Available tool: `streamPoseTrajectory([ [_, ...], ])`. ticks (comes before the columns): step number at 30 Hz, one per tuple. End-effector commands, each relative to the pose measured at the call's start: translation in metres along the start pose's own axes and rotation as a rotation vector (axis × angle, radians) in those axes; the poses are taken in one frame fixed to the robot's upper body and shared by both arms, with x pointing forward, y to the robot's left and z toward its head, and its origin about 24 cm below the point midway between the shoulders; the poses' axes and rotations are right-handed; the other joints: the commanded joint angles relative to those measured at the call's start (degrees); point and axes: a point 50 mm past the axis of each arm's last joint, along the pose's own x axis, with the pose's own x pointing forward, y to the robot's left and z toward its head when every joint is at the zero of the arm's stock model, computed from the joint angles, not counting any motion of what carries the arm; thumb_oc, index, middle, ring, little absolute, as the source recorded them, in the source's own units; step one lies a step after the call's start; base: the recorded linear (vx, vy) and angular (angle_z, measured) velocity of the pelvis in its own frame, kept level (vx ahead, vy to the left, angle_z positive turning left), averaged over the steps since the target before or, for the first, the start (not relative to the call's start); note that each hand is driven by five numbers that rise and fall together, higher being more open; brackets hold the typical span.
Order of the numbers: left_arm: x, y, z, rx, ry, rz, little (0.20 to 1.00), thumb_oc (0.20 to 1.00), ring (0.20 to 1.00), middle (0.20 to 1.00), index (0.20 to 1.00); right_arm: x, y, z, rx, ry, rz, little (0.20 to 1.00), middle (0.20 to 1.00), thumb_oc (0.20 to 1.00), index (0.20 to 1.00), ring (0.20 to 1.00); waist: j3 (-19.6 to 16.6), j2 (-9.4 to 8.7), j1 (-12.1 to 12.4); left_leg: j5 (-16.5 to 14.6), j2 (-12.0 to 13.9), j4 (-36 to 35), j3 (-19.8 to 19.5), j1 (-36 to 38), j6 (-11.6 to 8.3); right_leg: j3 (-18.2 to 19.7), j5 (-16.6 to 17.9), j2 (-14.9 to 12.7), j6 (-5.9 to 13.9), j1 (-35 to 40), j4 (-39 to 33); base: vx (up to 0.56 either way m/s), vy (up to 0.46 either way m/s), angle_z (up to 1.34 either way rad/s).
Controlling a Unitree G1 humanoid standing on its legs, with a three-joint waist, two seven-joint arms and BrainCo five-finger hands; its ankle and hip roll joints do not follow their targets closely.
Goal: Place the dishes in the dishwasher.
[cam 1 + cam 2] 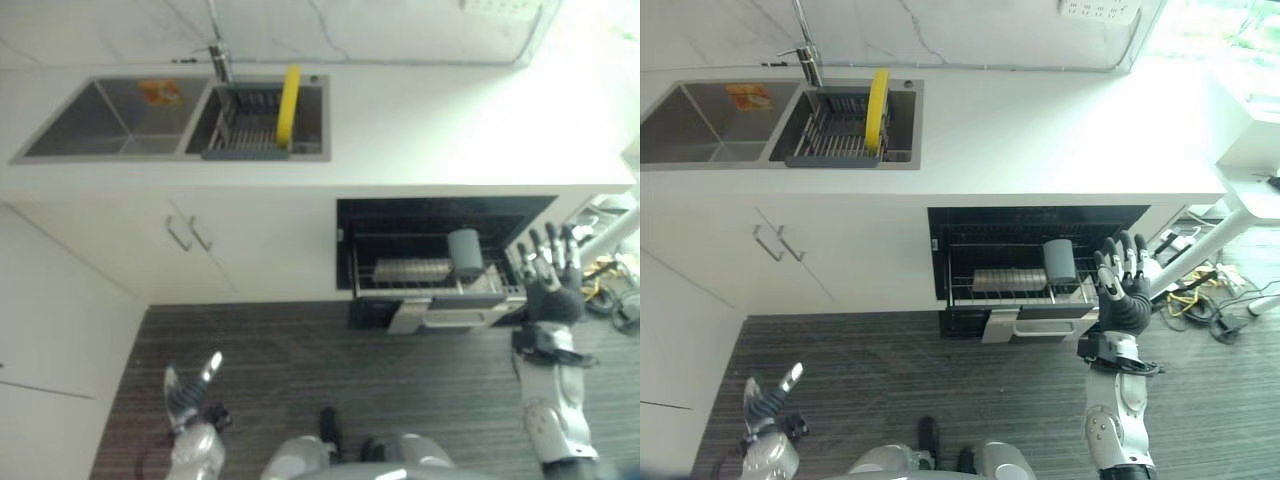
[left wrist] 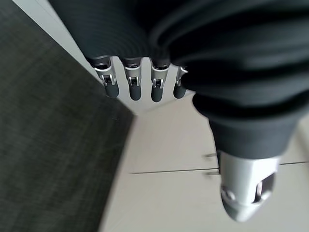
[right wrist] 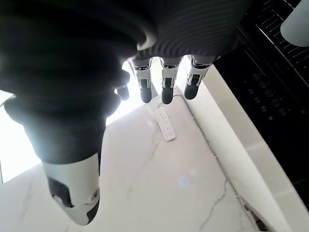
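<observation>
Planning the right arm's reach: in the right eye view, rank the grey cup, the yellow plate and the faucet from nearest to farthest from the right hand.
1. Grey cup, in the dishwasher rack just left of the right hand.
2. Yellow plate, upright in the sink's drying rack.
3. Faucet, behind the sink, farthest left.

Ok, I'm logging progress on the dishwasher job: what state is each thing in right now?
Dishwasher: open, rack pulled out.
Grey cup: upside down in the rack.
Yellow plate: on edge in the sink's drying rack, not yet loaded.
Cabinet doors: closed.
Right hand: open, empty, raised beside the dishwasher rack.
Left hand: open, empty, low over the floor.
</observation>
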Motion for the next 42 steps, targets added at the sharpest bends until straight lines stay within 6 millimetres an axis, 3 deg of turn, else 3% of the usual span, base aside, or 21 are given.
streamPoseTrajectory([
  [1, 0.004, -0.021, 0.037, 0.018, -0.178, -0.18, 1.0, 1.0, 1.0, 1.0, 1.0, 0.017, 0.014, 0.037, -0.087, -0.225, 0.087, 1.0, 1.0, 1.0, 1.0, 1.0, 0.9, -1.15, -1.5, -8.4, 3.3, 14.3, -5.0, 0.1, -2.36, 1.4, 4.9, -0.6, 3.78, 3.9, -5.2, 0.06, 0.064, 0.36],
  [3, 0.001, -0.023, 0.032, 0.005, -0.181, -0.193, 1.0, 1.0, 1.0, 1.0, 1.0, 0.019, 0.016, 0.036, -0.116, -0.215, 0.113, 1.0, 1.0, 1.0, 1.0, 1.0, 1.9, -1.17, -1.2, -5.4, 4.3, 19.5, -6.5, -3.7, -4.01, 1.4, 5.0, -0.6, 3.18, 4.5, -5.1, 0.1, 0.163, 0.08],
  [6, 0.003, -0.026, 0.026, -0.021, -0.134, -0.235, 1.0, 1.0, 1.0, 1.0, 1.0, 0.02, 0.026, 0.028, -0.138, -0.184, 0.177, 1.0, 1.0, 1.0, 1.0, 1.0, 2.1, 0.25, -0.9, 3.3, 9.5, 11.0, -9.2, -5.9, -7.02, 4.3, 3.6, 0.4, 3.46, 7.1, -6.1, 0.26, 0.346, -0.28],
  [9, 0.003, -0.027, 0.009, 0.045, -0.056, -0.246, 1.0, 1.0, 1.0, 1.0, 1.0, 0.025, 0.03, 0.031, -0.145, -0.184, 0.218, 1.0, 1.0, 1.0, 1.0, 1.0, 2.1, 0.92, -0.7, 8.0, 14.0, 5.3, -12.8, -6.8, -8.93, 6.4, 2.5, -0.4, 3.78, 9.0, -6.9, 0.35, 0.45, -0.57],
  [11, 0.001, -0.026, -0.006, 0.104, 0.004, -0.275, 1.0, 1.0, 1.0, 1.0, 1.0, 0.025, 0.029, 0.036, -0.154, -0.192, 0.22, 1.0, 1.0, 1.0, 1.0, 1.0, 2.0, 1.49, -1.5, 7.4, 15.4, 4.2, -10.6, -6.5, -9.36, 5.7, 1.6, -1.7, 4.22, 9.5, -6.4, 0.38, 0.562, -0.49],
  [12, 0.0, -0.025, -0.013, 0.133, 0.034, -0.294, 1.0, 1.0, 1.0, 1.0, 1.0, 0.025, 0.028, 0.038, -0.16, -0.196, 0.211, 1.0, 1.0, 1.0, 1.0, 1.0, 1.6, 1.41, -1.7, 5.0, 15.0, 3.3, -9.6, -5.5, -9.06, 5.5, 1.7, -2.8, 4.93, 9.5, -6.3, 0.28, 0.466, -0.23],
  [15, -0.009, -0.025, -0.033, 0.243, 0.082, -0.341, 1.0, 1.0, 1.0, 1.0, 1.0, 0.024, 0.021, 0.039, -0.108, -0.199, 0.164, 1.0, 1.0, 1.0, 1.0, 1.0, 0.3, 0.96, -1.1, -0.6, 11.2, 4.4, -9.8, -2.9, -6.4, 4.8, 2.2, -6.6, 7.4, 9.1, -4.8, 0.25, 0.428, -0.4],
  [17, -0.01, -0.026, -0.036, 0.292, 0.091, -0.345, 1.0, 1.0, 1.0, 1.0, 1.0, 0.023, 0.023, 0.04, -0.118, -0.205, 0.173, 1.0, 1.0, 1.0, 1.0, 1.0, -0.1, 0.74, -0.8, -2.4, 9.4, 4.8, -9.8, -2.1, -4.65, 4.7, 2.1, -7.9, 8.0, 8.3, -2.9, 0.19, 0.313, -0.19],
  [19, -0.009, -0.022, -0.04, 0.326, 0.117, -0.342, 1.0, 1.0, 1.0, 1.0, 1.0, 0.022, 0.028, 0.039, -0.112, -0.212, 0.181, 1.0, 1.0, 1.0, 1.0, 1.0, -0.7, 0.3, -0.5, -4.1, 7.6, 5.0, -8.9, -1.4, -2.36, 4.4, 5.4, -9.5, 9.6, 5.9, 2.2, 0.15, 0.296, -0.05],
  [22, -0.008, -0.019, -0.042, 0.368, 0.13, -0.351, 1.0, 1.0, 1.0, 1.0, 1.0, 0.021, 0.033, 0.036, -0.098, -0.201, 0.181, 1.0, 1.0, 1.0, 1.0, 1.0, -1.0, 0.15, 0.1, -5.2, 6.2, 3.9, -7.1, -0.2, -0.44, 1.8, 8.3, -9.9, 10.54, 2.7, 7.8, 0.1, 0.176, -0.24],
  [24, -0.008, -0.017, -0.043, 0.364, 0.153, -0.326, 1.0, 1.0, 1.0, 1.0, 1.0, 0.022, 0.037, 0.035, -0.085, -0.193, 0.189, 1.0, 1.0, 1.0, 1.0, 1.0, -0.9, 0.18, 0.8, -5.4, 5.9, 2.4, -6.0, 0.8, 0.01, -0.6, 9.0, -9.3, 10.49, 0.3, 7.8, 0.06, 0.086, -0.38],
  [28, -0.013, -0.013, -0.055, 0.358, 0.212, -0.328, 1.0, 1.0, 1.0, 1.0, 1.0, 0.029, 0.044, 0.037, -0.076, -0.214, 0.219, 1.0, 1.0, 1.0, 1.0, 1.0, -0.2, -0.09, 0.8, -5.7, 5.2, 1.3, -4.7, 2.3, -0.83, -4.1, 8.3, -5.8, 9.01, -2.1, -0.6, 0.06, 0.004, -0.68],
  [34, -0.023, -0.004, -0.073, 0.372, 0.285, -0.313, 1.0, 1.0, 1.0, 1.0, 1.0, 0.036, 0.045, 0.045, -0.12, -0.226, 0.247, 1.0, 1.0, 1.0, 1.0, 1.0, -2.0, -1.11, 0.7, -5.6, 3.8, 0.8, -5.4, 3.0, -1.67, -2.6, 8.1, -3.6, 7.5, 1.6, -9.8, 0.08, -0.122, 0.01],
  [37, -0.026, -0.004, -0.076, 0.486, 0.255, -0.291, 1.0, 1.0, 1.0, 1.0, 1.0, 0.037, 0.045, 0.05, -0.135, -0.245, 0.263, 1.0, 1.0, 1.0, 1.0, 1.0, -1.7, -2.12, 0.1, -9.1, 2.5, 8.9, -5.8, 0.9, -1.86, -0.1, 8.8, -3.2, 6.48, 2.4, -11.8, 0.02, -0.099, 0.12],
  [38, -0.025, -0.003, -0.075, 0.559, 0.223, -0.287, 1.0, 1.0, 1.0, 1.0, 1.0, 0.037, 0.045, 0.052, -0.152, -0.256, 0.27, 1.0, 1.0, 1.0, 1.0, 1.0, -1.1, -2.5, 0.2, -8.3, 2.3, 13.3, -7.0, -1.3, -2.77, 0.8, 9.6, -3.1, 6.15, 2.9, -12.8, 0.03, 0.013, 0.36],
  [40, -0.024, 0.006, -0.077, 0.582, 0.255, -0.253, 1.0, 1.0, 1.0, 1.0, 1.0, 0.041, 0.053, 0.054, -0.166, -0.27, 0.299, 1.0, 1.0, 1.0, 1.0, 1.0, 0.2, -1.69, 1.2, -3.3, 4.8, 9.9, -11.2, -4.1, -4.9, 2.5, 10.3, -2.5, 6.2, 3.7, -14.0, 0.09, 0.181, 0.29],
  [42, -0.027, 0.009, -0.082, 0.592, 0.277, -0.25, 1.0, 1.0, 1.0, 1.0, 1.0, 0.042, 0.057, 0.052, -0.164, -0.265, 0.313, 1.0, 1.0, 1.0, 1.0, 1.0, 0.9, -1.26, 1.8, -0.6, 6.1, 8.2, -13.3, -5.4, -6.01, 3.2, 10.0, -2.6, 6.24, 4.9, -14.5, 0.11, 0.268, -0.54],
])
